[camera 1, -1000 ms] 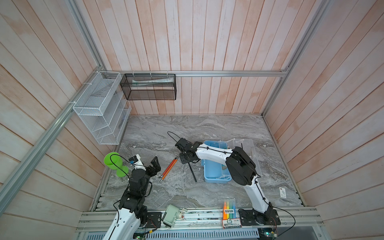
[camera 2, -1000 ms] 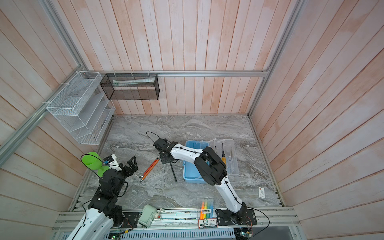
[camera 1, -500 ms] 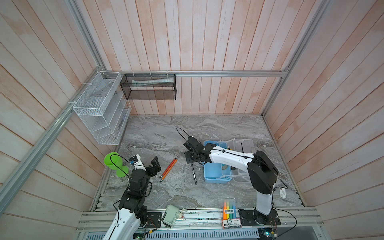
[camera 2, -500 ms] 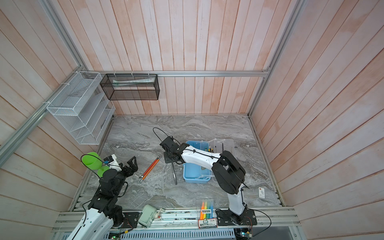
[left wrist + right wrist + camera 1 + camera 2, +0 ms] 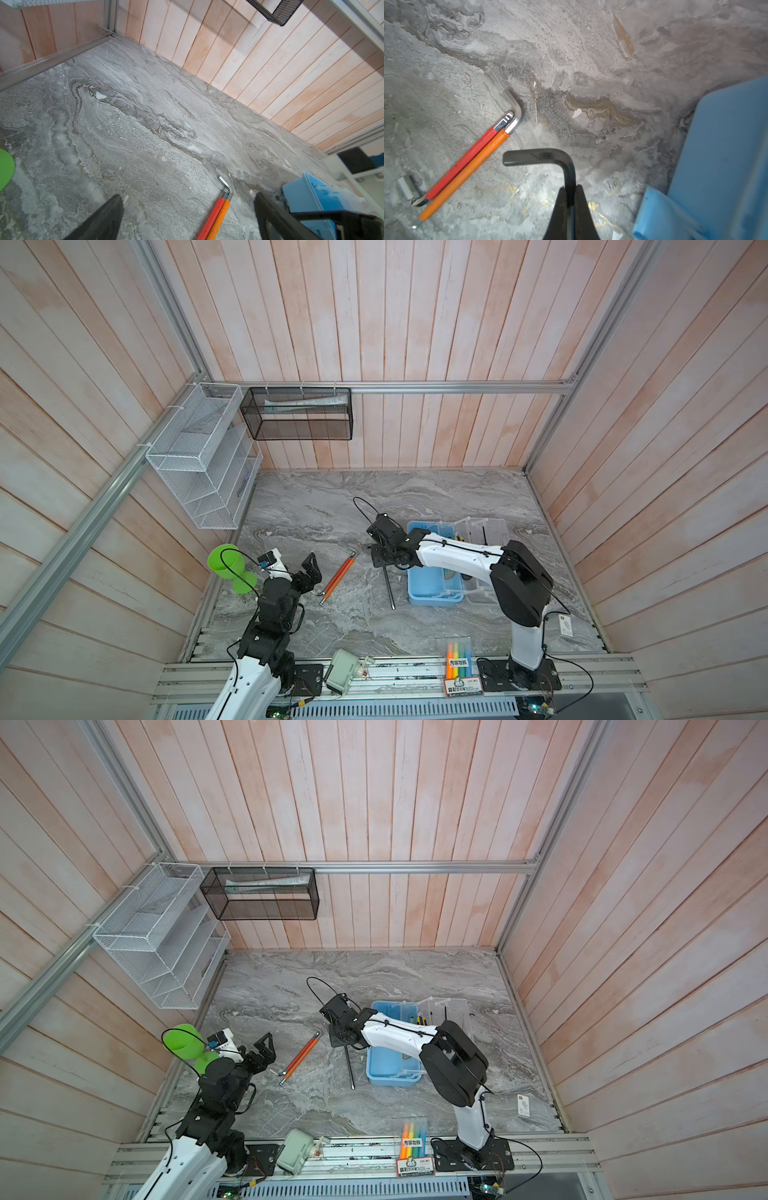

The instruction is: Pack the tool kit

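While pinching a black hex key [image 5: 566, 166] by its long shaft, the right gripper [image 5: 570, 199] has the light-blue case [image 5: 428, 593] just beside it and two orange-handled hex keys [image 5: 467, 164] on the marble near its other side. Left gripper [image 5: 187, 216] spread wide, holding nothing, those two keys lying beyond and below its fingers [image 5: 104, 216].

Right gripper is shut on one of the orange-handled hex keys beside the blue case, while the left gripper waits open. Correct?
Not quite. The right gripper is shut on the dark hex key, as the right wrist view shows. The two orange-handled hex keys lie untouched on the table. It is beside the blue case, and the left gripper is open.
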You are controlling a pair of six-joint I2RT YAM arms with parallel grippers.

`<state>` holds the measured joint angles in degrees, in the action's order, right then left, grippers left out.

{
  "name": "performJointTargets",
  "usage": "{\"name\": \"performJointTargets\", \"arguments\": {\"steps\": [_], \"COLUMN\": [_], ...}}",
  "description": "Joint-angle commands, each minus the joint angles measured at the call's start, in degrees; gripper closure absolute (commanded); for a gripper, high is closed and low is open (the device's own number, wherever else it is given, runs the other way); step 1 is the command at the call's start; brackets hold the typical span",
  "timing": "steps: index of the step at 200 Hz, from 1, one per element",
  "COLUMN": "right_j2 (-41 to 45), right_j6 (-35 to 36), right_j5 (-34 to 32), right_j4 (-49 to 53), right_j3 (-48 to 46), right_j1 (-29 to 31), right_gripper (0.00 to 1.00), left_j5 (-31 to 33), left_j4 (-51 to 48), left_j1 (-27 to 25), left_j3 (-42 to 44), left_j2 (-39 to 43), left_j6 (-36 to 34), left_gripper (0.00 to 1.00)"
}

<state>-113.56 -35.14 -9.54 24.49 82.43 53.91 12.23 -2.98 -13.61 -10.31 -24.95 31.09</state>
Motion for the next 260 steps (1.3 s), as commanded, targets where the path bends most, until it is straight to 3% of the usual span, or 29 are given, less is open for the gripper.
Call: {"name": "performJointTargets", "arguments": {"steps": [1,83,109,145,209,260], "right_j2": [-4.38,-12.15,-12.13,-10.15,-11.03,-11.66], "right_j6": [1.61,3.40,3.58,3.67,2.47,1.61], "right_j5": [-0.80,0.47,0.68,1.24,1.01,1.98], "right_j4": [2.20,5.86,6.83,8.68,14.18,13.92], "right_j3": [3.75,9.45,9.92,9.38,7.82,6.17], "right_j1": [-0.21,-0.38,-0.38,0.27,3.00,3.44], "right_gripper": [1.00,1.00,0.77,0.66,0.66,0.84], "left_j5": [-0.63,-0.63,-0.62,-0.59,-0.70,-0.72], "left_j4": [1.32,1.36,1.31,1.41,1.42,1.42], "left_j1": [0.25,0.25,0.26,0.26,0.26,0.26], "left_j3": [0.76,0.73,0.71,0.70,0.68,0.75], "left_j2": [0.05,0.16,0.02,-0.02,-0.02,-0.06], "left_j6": [-0.73,-0.69,-0.77,-0.77,-0.70,-0.77], "left_gripper": [0.00,0.00,0.00,0.00,0.00,0.00]}}
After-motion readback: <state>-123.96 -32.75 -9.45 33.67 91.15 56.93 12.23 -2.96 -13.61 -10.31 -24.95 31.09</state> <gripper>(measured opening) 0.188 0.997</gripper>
